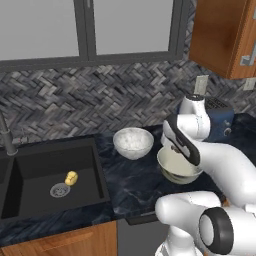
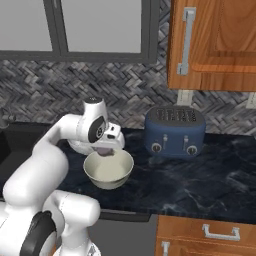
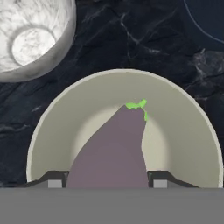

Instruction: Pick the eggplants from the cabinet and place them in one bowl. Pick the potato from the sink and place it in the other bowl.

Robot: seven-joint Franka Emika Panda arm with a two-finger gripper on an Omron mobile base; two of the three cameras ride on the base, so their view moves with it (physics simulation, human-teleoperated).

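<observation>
My gripper [image 3: 107,181] is shut on an eggplant [image 3: 116,148], a purplish-grey lump with a green stem end. It hangs just above the inside of the pale cream bowl [image 3: 188,113] on the dark counter. In the right base view the eggplant [image 2: 105,152] peeks out under the hand, over the cream bowl [image 2: 108,172]. A white marbled bowl [image 1: 133,142] stands just behind and to the left of the cream bowl [image 1: 177,172]. The yellow potato [image 1: 71,178] lies in the black sink [image 1: 30,185] beside the drain. The brown wall cabinet [image 2: 215,45] hangs up on the right.
A navy-blue toaster [image 2: 175,131] stands on the counter right of the bowls, against the herringbone wall. The dark tap [image 1: 6,137] rises at the sink's far left. Wooden base cabinets [image 2: 205,235] run below the counter edge.
</observation>
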